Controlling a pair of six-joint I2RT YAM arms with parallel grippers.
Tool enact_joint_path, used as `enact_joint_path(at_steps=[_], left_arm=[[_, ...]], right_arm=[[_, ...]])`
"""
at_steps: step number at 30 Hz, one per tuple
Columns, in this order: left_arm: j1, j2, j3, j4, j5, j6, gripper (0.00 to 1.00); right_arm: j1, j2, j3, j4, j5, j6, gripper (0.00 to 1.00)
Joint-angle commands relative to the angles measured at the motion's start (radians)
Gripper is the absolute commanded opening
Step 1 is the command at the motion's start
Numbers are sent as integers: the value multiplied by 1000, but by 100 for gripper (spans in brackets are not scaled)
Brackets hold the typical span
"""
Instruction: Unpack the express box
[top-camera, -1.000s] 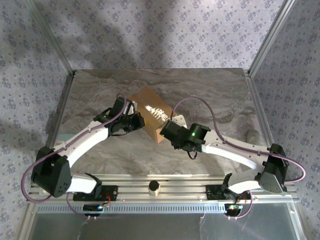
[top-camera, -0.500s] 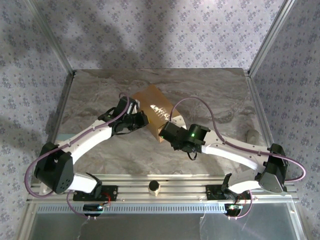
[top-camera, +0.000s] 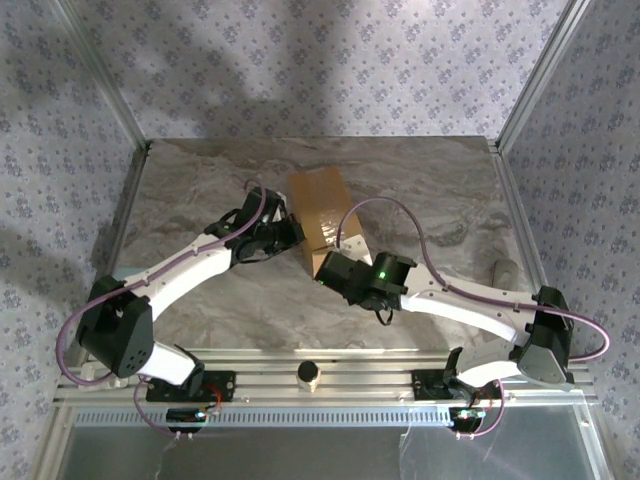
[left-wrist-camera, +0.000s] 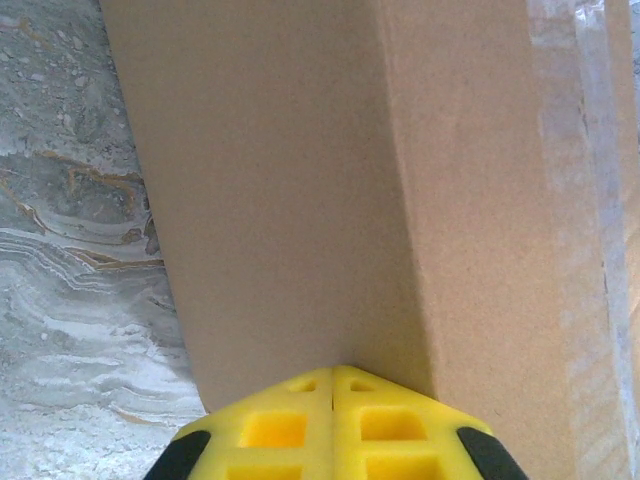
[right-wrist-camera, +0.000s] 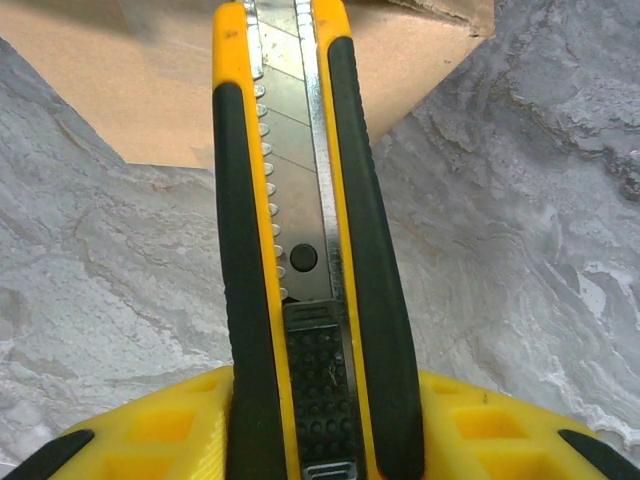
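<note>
The express box (top-camera: 322, 208), brown cardboard, lies mid-table with its long side running front to back. My left gripper (top-camera: 292, 232) is shut and empty, its yellow tips pressed against the box's left side wall (left-wrist-camera: 300, 180). A strip of clear tape (left-wrist-camera: 580, 200) runs along the box's top at the right of the left wrist view. My right gripper (top-camera: 325, 268) sits just in front of the box's near end, shut on a yellow and black utility knife (right-wrist-camera: 300, 230). The knife's blade end points at the box's near corner (right-wrist-camera: 120, 80).
The marble tabletop (top-camera: 200, 180) is fenced by metal frame posts at the left and right. A grey cylinder (top-camera: 506, 270) lies at the table's right edge. A small knob (top-camera: 309, 373) stands on the front rail between the arm bases.
The box has turned from a diagonal lie to nearly square with the table. My left gripper has moved right and away against the box's side. The right gripper has hardly moved.
</note>
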Motion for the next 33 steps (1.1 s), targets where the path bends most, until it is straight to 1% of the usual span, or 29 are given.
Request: enact_joint_path(at_steps=[1, 4, 7, 12, 24, 33], left_arm=[[-37, -2, 29, 69, 72, -13, 4], [-38, -15, 8, 49, 71, -9, 4], [-39, -27, -15, 38, 72, -7, 4], [-47, -24, -29, 68, 66, -28, 4], [-77, 18, 12, 119, 54, -52, 2], [-82, 16, 8, 127, 44, -63, 2]], right_arm=[[29, 14, 50, 48, -14, -32, 0], [25, 12, 50, 39, -16, -31, 0], [22, 1, 43, 68, -42, -38, 0], [32, -21, 16, 152, -101, -114, 0], [65, 7, 27, 166, -127, -157, 0], [84, 45, 49, 143, -113, -164, 0]])
